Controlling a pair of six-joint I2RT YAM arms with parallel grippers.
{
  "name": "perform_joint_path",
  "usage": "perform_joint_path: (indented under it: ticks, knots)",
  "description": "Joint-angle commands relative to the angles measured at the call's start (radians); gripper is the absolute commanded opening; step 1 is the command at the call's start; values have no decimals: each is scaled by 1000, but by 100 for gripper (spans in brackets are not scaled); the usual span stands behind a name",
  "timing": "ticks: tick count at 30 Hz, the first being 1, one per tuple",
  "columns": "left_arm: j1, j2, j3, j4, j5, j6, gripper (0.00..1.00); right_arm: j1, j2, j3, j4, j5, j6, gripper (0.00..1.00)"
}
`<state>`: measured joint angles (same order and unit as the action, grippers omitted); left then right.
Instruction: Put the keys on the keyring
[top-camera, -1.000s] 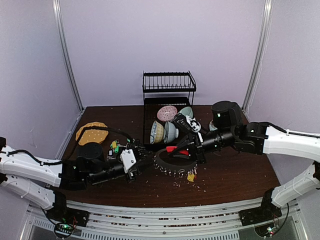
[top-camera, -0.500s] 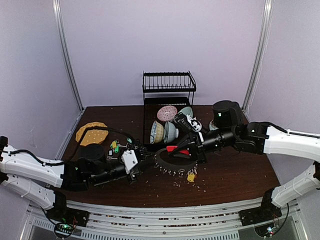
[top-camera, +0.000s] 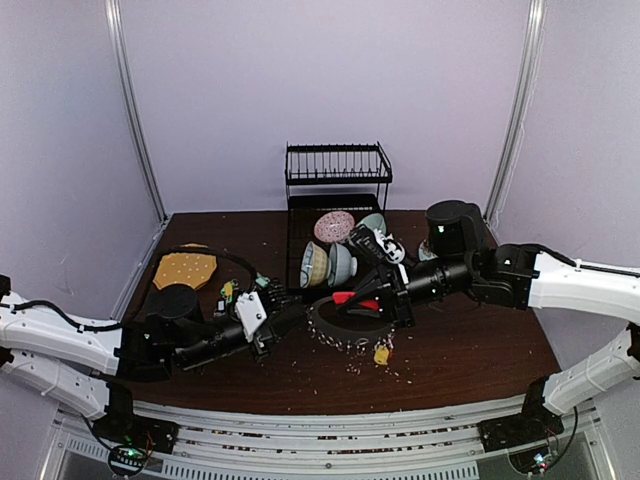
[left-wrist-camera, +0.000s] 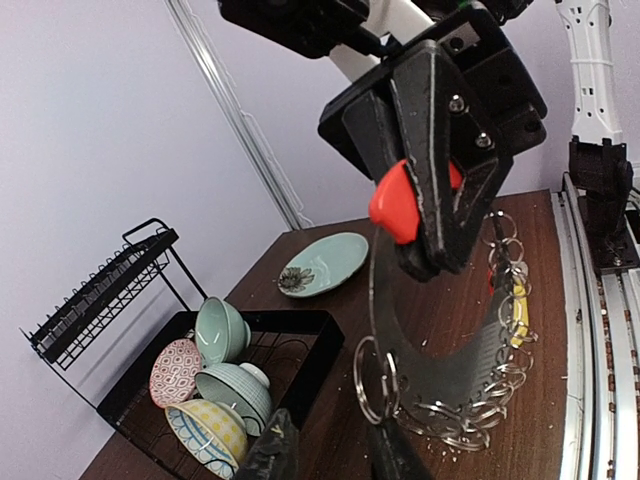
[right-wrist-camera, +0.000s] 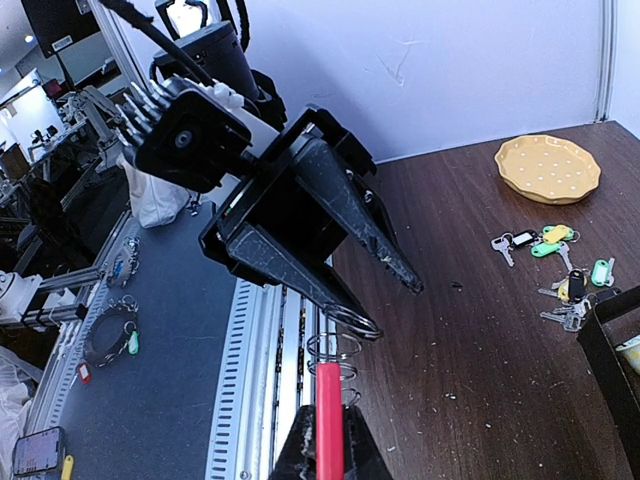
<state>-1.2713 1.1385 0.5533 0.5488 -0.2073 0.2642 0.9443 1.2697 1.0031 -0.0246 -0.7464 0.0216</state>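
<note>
The keyring (top-camera: 338, 332), a large silver ring hung with many small split rings, is held up over the table by its red sleeve (left-wrist-camera: 398, 200). My right gripper (top-camera: 363, 300) is shut on that sleeve, as the right wrist view (right-wrist-camera: 328, 452) shows. My left gripper (top-camera: 292, 309) is open just left of the ring. In the left wrist view (left-wrist-camera: 332, 458) one split ring (left-wrist-camera: 374, 380) hangs right at its right fingertip (left-wrist-camera: 392, 452). A yellow tag (left-wrist-camera: 518, 308) hangs on the ring's far side. Loose keys (top-camera: 228, 293) with green and yellow tags lie behind the left gripper and also show in the right wrist view (right-wrist-camera: 556, 268).
A black dish rack (top-camera: 337, 178) stands at the back, with several bowls (left-wrist-camera: 215, 385) in its tray. A teal plate (left-wrist-camera: 322, 264) lies right of it. A yellow plate (top-camera: 185, 268) lies at the back left. Crumbs are scattered on the brown table (top-camera: 470, 345).
My left gripper has hardly moved. The right gripper and ring have stayed put.
</note>
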Motion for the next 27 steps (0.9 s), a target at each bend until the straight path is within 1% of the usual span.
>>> perform_joint_path:
  ticks: [1, 5, 9, 13, 17, 19, 22, 24, 27]
  knots:
    - [-10, 4, 20, 65, 0, 11, 25, 0, -10, -2, 9, -11, -8, 0]
    - [-12, 22, 32, 61, -19, 21, 22, 0, -12, -3, 5, -11, -7, 0]
    - [-14, 16, 34, 66, -32, 24, 21, -1, -13, -2, -5, -4, -10, 0]
    - [-14, -3, 19, 69, -35, 21, 17, 0, -18, -4, -2, 1, -11, 0]
    - [-14, -4, 19, 60, -38, 9, 17, 0, -15, -2, 1, 7, -7, 0]
    - [-17, -1, 24, 51, -37, 9, 21, 0, -14, -1, 2, 7, -5, 0]
    - [-27, 7, 31, 52, -31, 22, 31, 0, -12, 0, 4, 13, -3, 0]
    - [-32, 14, 33, 55, -26, 30, 33, 0, -12, -1, 4, 15, -2, 0]
    - [-38, 26, 43, 54, -30, 43, 33, 0, -12, -1, 2, 15, -3, 0]
